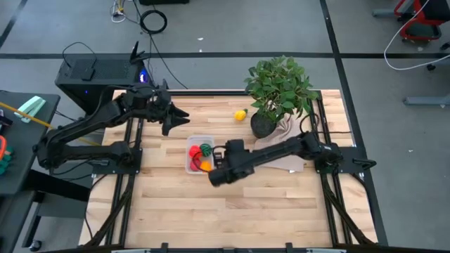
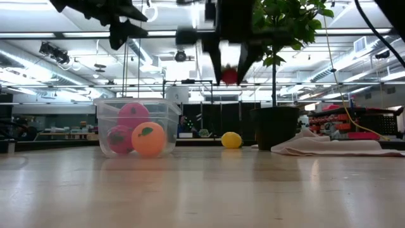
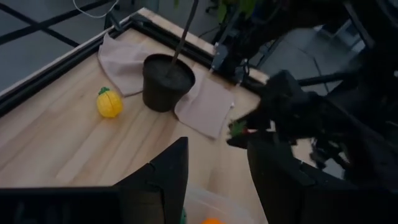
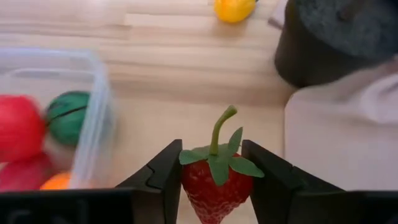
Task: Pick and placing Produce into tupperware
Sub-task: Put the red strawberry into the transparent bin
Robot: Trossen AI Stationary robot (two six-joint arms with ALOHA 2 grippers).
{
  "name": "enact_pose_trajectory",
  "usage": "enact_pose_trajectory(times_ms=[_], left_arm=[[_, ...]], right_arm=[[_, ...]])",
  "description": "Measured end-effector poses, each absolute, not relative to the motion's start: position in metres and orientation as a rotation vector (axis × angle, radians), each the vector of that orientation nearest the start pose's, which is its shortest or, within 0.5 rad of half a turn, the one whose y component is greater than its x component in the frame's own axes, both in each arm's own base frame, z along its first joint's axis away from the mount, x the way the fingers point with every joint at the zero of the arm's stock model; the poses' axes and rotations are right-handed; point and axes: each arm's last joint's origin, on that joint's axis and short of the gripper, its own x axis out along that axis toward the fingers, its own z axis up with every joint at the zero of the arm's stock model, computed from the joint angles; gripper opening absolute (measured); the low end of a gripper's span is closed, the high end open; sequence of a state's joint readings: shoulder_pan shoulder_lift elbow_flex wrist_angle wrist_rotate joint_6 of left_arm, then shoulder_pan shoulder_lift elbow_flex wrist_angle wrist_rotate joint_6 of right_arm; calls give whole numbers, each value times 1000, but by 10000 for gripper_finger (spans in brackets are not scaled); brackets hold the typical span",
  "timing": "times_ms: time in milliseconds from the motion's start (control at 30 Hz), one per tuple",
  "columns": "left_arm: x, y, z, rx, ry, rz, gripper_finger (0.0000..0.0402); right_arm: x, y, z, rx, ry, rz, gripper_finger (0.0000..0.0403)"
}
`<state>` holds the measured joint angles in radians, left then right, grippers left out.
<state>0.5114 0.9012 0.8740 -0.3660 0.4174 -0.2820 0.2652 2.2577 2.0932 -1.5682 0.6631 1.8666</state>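
R gripper (image 4: 214, 180) pinches a red strawberry (image 4: 214, 183) w/ green stem btwn its two fingers, held up off the wooden table (image 1: 267, 204), just beside the tupperware (image 1: 200, 153), on the plant side. Tupperware sits near table centre, w/ a red fruit (image 4: 15, 134), a green one (image 4: 68, 118) and an orange one (image 2: 148, 139) inside. L gripper (image 3: 214, 174) hovers above the table near the tupperware, fingers spread, nothing btwn them. Yellow pineapple (image 1: 240, 114) lies apart, near the potted plant (image 1: 278, 91), which stands on a beige cloth (image 3: 205, 106).
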Motion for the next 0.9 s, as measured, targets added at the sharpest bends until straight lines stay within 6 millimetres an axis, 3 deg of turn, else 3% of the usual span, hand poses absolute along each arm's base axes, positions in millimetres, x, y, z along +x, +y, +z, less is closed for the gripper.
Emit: enact_pose_trajectory(times_ms=[133, 267, 400, 633, 900], left_arm=[[168, 81, 343, -487, 293, 136, 172], [165, 79, 363, -465, 239, 126, 172], [162, 77, 383, -456, 182, 119, 172], [153, 70, 403, -474, 213, 57, 172], [130, 45, 393, -618, 523, -358, 172]], right_arm=[[408, 121, 249, 784, 645, -1371, 151], [403, 148, 248, 862, 666, -1321, 148], [397, 163, 247, 873, 698, -1305, 150], [402, 156, 257, 805, 853, -1201, 149], [413, 131, 281, 719, 884, -1115, 150]])
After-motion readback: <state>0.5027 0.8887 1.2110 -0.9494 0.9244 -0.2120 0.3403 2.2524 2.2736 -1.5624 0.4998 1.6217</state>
